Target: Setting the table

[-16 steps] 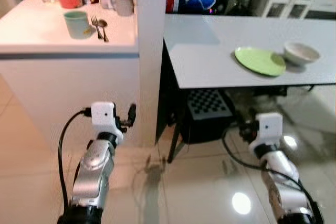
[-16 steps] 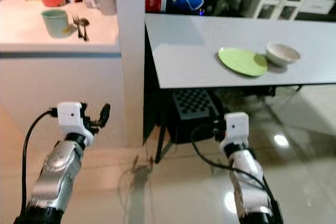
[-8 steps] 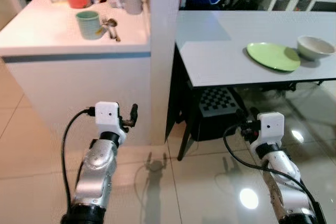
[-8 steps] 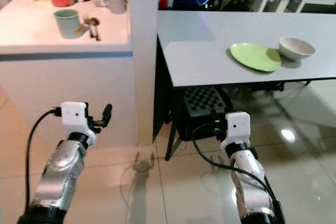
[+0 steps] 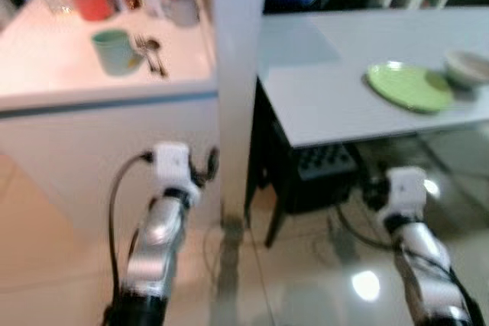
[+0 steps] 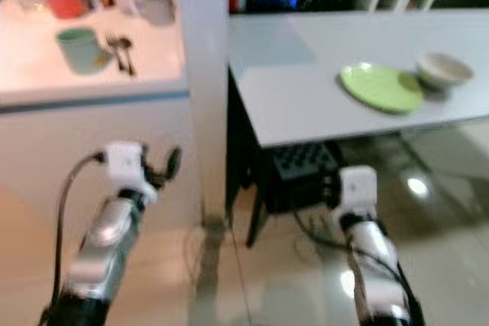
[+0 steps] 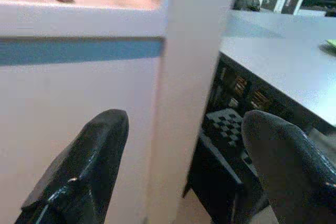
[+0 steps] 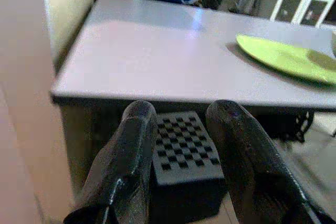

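up ahead on the left, the white counter [image 5: 92, 74] carries a green cup [image 5: 113, 51] with a fork and spoon [image 5: 150, 53] beside it, handles pointing toward the robot. the left gripper [image 7: 178, 177] (open, empty) hangs lower but nearer them; the right gripper [image 8: 181, 161], slightly parted and empty, faces the grey table [image 6: 321, 74] holding a green plate [image 6: 380, 87].

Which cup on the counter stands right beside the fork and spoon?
The mint-green cup, cutlery on its right; the grey cup sits farther back.
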Robot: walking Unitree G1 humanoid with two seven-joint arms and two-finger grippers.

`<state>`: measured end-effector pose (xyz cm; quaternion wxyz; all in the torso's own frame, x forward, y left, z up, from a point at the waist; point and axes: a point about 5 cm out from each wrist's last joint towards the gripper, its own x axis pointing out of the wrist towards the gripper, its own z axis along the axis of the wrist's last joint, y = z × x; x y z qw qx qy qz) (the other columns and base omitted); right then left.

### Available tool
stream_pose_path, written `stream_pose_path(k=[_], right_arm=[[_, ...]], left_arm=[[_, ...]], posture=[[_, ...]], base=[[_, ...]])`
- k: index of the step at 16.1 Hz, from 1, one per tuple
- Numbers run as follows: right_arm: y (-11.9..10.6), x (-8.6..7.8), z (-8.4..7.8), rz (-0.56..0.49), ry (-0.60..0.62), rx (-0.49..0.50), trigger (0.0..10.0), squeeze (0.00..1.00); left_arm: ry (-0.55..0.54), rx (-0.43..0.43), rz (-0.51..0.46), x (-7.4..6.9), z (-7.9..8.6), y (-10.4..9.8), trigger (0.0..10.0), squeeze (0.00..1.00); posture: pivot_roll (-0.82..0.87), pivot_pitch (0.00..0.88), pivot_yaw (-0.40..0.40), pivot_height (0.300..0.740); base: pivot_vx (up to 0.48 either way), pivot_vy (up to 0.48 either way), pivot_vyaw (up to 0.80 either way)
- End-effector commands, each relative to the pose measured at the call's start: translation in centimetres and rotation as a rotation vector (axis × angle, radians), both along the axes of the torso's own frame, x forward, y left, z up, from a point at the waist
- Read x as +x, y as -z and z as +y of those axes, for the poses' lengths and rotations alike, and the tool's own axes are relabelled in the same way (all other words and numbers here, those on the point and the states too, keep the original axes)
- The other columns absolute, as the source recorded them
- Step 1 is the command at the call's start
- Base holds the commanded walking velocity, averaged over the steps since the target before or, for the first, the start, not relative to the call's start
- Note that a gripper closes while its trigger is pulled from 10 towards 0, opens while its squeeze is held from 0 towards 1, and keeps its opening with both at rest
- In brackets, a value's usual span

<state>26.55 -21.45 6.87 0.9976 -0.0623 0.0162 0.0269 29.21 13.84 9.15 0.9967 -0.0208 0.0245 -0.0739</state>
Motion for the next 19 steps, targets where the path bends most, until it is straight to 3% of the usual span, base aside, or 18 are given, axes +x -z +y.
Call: stream_pose_path(k=[1,4,7,11,16,19], right_arm=[[-0.43,0.34,0.67,-0.018,-0.021,0.010,10.0,0.00],[-0.53,0.43,0.61,-0.027,-0.021,0.010,10.0,0.00],[-0.71,0.62,0.64,-0.035,-0.028,0.007,10.0,0.00],[-0.88,0.85,1.07,-0.042,-0.039,0.006,10.0,0.00],[-0.54,0.66,1.31,-0.036,-0.046,0.010,10.0,0.00],[-0.39,0.39,1.38,-0.034,-0.047,0.009,10.0,0.00]], left_arm=[[-0.031,0.009,-0.004,-0.08,1.10,-0.05,10.0,0.00],[-0.025,-0.021,-0.029,-0.16,1.06,-0.36,10.0,0.00],[-0.026,0.000,-0.038,-0.02,1.08,-0.51,10.0,0.00],[-0.029,0.053,-0.027,0.19,1.20,-0.31,10.0,0.00],[-0.029,0.102,-0.007,0.17,1.61,0.08,10.0,0.00],[-0.026,0.089,0.001,0.05,1.69,0.25,10.0,0.00]], posture=[[-0.01,0.000,-0.039,0.740],[-0.01,0.000,-0.044,0.740],[-0.01,0.000,-0.045,0.740],[0.00,0.000,-0.049,0.740],[0.00,0.000,-0.043,0.740],[0.00,0.000,-0.039,0.740]], base=[[0.000,0.454,0.00],[0.000,0.476,0.00],[0.000,0.477,0.00],[0.000,0.000,0.00],[0.434,0.000,0.00],[0.480,0.000,0.00]])
